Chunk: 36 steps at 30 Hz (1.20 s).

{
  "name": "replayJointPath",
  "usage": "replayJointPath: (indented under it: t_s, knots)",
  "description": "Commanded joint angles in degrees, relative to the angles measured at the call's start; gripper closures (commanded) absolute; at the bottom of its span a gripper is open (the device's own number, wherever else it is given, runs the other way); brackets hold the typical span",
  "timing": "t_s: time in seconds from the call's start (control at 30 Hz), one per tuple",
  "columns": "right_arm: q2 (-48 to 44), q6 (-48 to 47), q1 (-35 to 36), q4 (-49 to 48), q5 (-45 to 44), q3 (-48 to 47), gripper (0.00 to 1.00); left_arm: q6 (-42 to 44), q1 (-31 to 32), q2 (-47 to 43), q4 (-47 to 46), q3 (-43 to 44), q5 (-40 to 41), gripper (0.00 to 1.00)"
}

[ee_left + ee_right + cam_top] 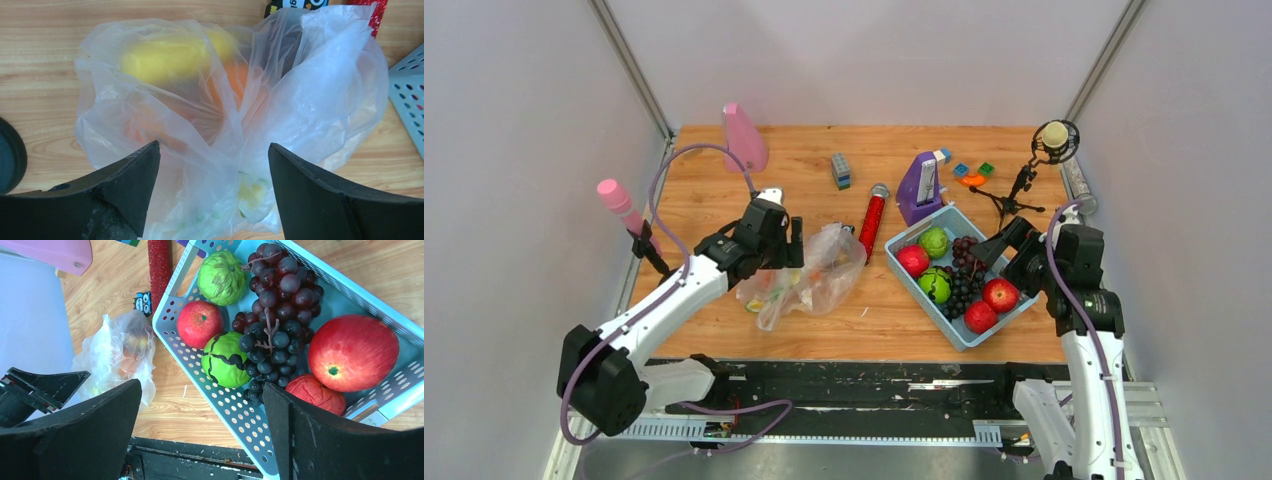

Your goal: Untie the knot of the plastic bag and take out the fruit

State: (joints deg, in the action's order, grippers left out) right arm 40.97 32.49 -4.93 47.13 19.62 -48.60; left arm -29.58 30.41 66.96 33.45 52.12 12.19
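bag (824,270) just beside tray (215,400) | left pincer (214,147) spread over it

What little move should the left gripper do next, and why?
Probably lower and close on the bunched neck of the plastic bag: the left gripper hangs open right over it, and the yellow banana is still inside.

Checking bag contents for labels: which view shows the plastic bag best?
Left wrist: the plastic bag fills most of the frame, yellow and orange fruit showing through the film. Top external shows it small; right wrist shows it small at the left, contents blurry.
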Motion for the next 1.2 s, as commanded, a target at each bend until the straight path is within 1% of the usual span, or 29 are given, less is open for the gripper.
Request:
replayJointPath:
  t_s: [0.0,0.07,0.2,0.27,0.33,0.37,0.4,0.43,0.47,0.5,0.53,0.57,0.6,0.63,0.67,0.73,0.8,0.87,0.97,1.07,1.17]
  knots:
    - [-1.0,0.3,0.3,0.0,-0.4,-0.1,0.06,-0.7,3.6,2.4,-0.8,2.7,7.4,0.14]
    - [-1.0,0.2,0.3,-0.1,-0.5,-0.3,0.06,-1.1,4.5,2.9,-0.6,2.4,9.1,0.17]
    - [-1.2,0.1,0.3,0.3,-0.4,-0.4,0.06,-1.3,4.7,2.8,-1.5,1.1,10.9,0.28]
    - [-1.7,-0.2,0.3,0.4,-0.6,-0.4,0.06,-1.3,4.7,2.4,-1.4,0.9,11.5,0.36]
    - [-1.8,-0.4,0.3,0.4,-0.9,-0.4,0.06,-1.3,4.7,1.5,-1.3,0.8,11.8,0.49]
    - [-1.9,-0.3,0.3,0.3,-0.9,-0.5,0.06,-1.2,4.7,1.1,-1.3,0.6,11.8,0.52]
    - [-1.8,-0.4,0.3,0.2,-0.7,-0.5,0.06,-1.1,4.7,0.2,-1.6,0.4,11.8,0.58]
    - [-1.8,-0.5,0.3,0.0,-0.4,-0.4,0.06,-0.8,4.7,-0.2,-1.6,0.1,11.8,0.61]
    - [-1.8,-0.5,0.3,-0.1,0.3,-0.4,0.06,-0.6,4.7,-1.0,-1.9,-0.1,11.8,0.67]
    - [-1.8,-0.5,0.3,-0.3,0.7,-0.4,0.06,-0.4,4.7,-1.4,-2.0,-0.2,11.7,0.7]
    - [-1.9,-0.6,0.3,-0.3,1.3,-0.3,0.06,-0.2,4.7,-2.2,-2.6,-0.6,11.2,0.77]
    - [-2.1,-0.7,0.3,-0.6,1.8,-0.2,0.07,0.3,4.7,-2.6,-3.1,-0.8,10.7,0.8]
    - [-2.1,-0.8,0.3,-0.9,2.2,-0.1,0.07,0.5,4.7,-3.3,-3.8,-1.3,9.6,0.85]
    - [-2.1,-1.0,0.3,-1.3,2.9,-0.1,0.07,0.8,4.7,-3.7,-4.1,-1.4,8.5,0.88]
    - [-2.1,-1.0,0.4,-1.9,3.8,-0.1,0.08,1.1,4.7,-4.4,-4.5,-1.7,8.0,0.93]
    - [-1.7,-0.5,1.1,-3.2,5.7,-0.3,0.09,1.8,4.7,-5.6,-5.2,-2.2,6.1,1.0]
    - [-1.1,0.7,3.4,-4.4,6.2,-1.0,0.1,2.6,4.7,-7.1,-6.4,-2.9,3.9,1.0]
    - [-0.1,2.4,9.0,-5.5,3.6,-2.1,0.1,3.3,4.7,-8.6,-7.8,-3.6,1.7,1.0]
    - [2.9,5.6,22.0,-7.5,-4.5,-4.1,0.1,3.9,4.7,-11.4,-9.6,-4.6,-1.6,1.0]
    - [8.6,8.8,32.9,-11.0,-10.6,-5.7,0.09,4.4,4.7,-13.6,-11.2,-6.5,-4.1,1.0]
    - [14.5,10.0,42.8,-15.7,-15.8,-7.8,0.08,4.9,4.7,-15.4,-13.6,-8.4,-7.7,1.0]
